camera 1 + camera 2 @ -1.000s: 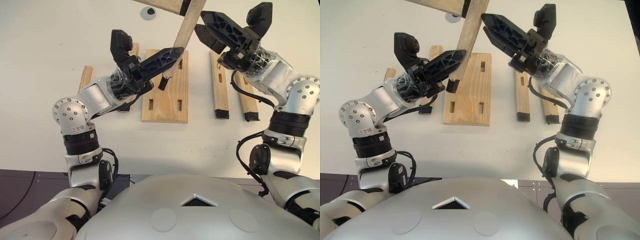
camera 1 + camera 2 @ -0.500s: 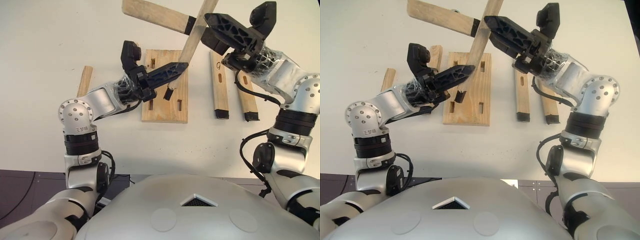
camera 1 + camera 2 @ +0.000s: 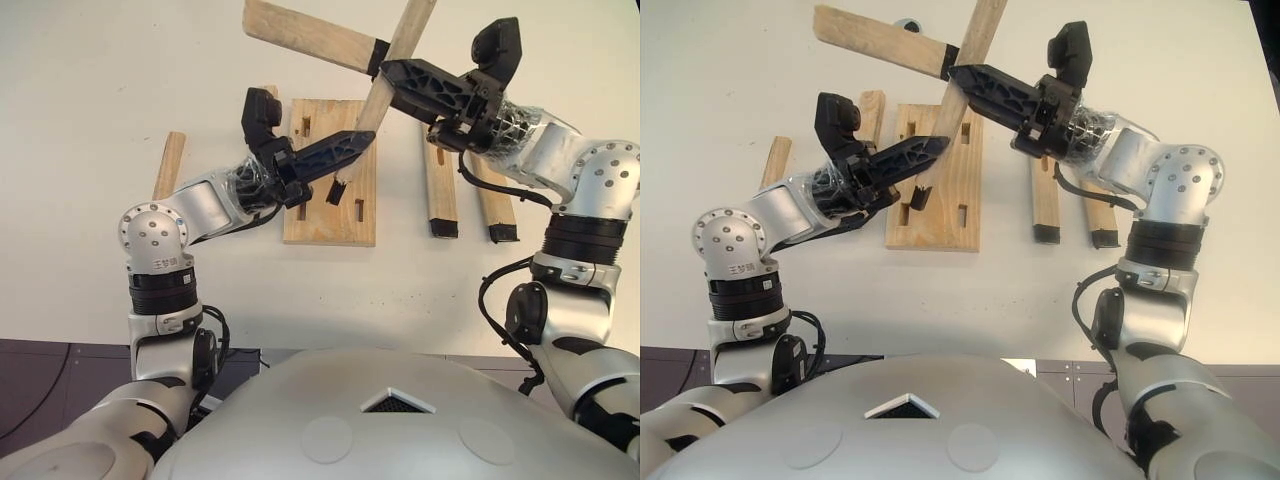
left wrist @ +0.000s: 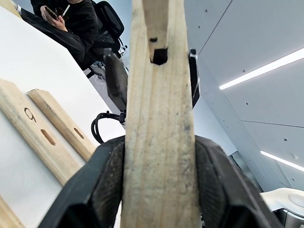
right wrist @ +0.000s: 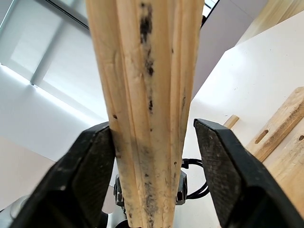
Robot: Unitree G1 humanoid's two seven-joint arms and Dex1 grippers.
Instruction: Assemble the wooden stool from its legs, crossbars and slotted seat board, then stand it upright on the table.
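Note:
A wooden leg [image 3: 412,25] with a black foot [image 3: 335,190] hangs slanted in the air. A second wooden piece [image 3: 305,32] is joined to it near the top. The foot hovers well above the slotted seat board [image 3: 330,225], which lies flat on the white table. My left gripper [image 3: 362,140] is shut on the leg's lower part, and my right gripper [image 3: 388,75] is shut on it higher up. Each wrist view has that leg [image 4: 159,118] [image 5: 147,95] between black fingers [image 4: 107,190] [image 5: 90,175].
Two loose legs [image 3: 438,180] [image 3: 492,205] lie to the right of the board. A wooden piece [image 3: 170,165] lies to its left and another [image 3: 268,95] pokes out behind my left arm. The table's front edge [image 3: 350,345] runs close to the robot.
The joined leg and second piece have come down, bringing the black foot closer to the seat board. My right gripper has shifted left and lower along the leg; the left arm has sunk slightly.

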